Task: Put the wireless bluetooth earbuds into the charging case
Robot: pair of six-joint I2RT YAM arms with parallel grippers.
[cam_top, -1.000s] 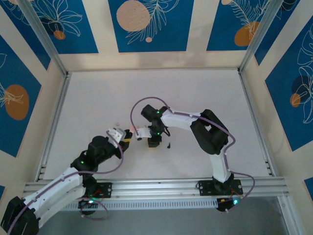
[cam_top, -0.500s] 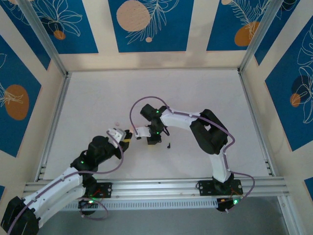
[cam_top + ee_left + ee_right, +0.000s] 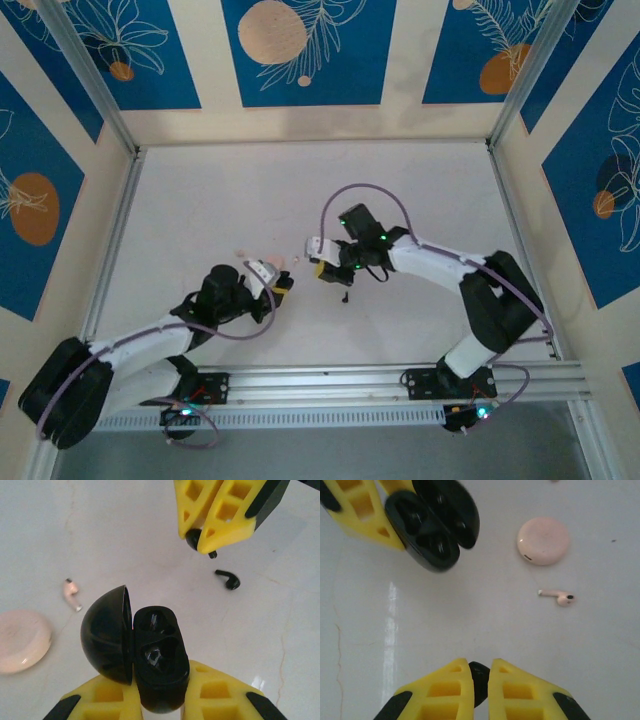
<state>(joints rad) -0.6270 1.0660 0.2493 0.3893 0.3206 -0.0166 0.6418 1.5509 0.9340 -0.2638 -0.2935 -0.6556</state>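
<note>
right gripper shifted right, pinching black earbud; left gripper holds case.

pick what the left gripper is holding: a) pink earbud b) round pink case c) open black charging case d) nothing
c: the left gripper is shut on the open black charging case, while the right gripper pinches a black earbud.

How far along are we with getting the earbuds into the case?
Done: the glossy black charging case is open, gripped by the left tool. In hand: the right tool pinches one small black earbud. Left: seating it, then the second black stemmed earbud lying loose nearby; nothing looks seated yet.
</note>
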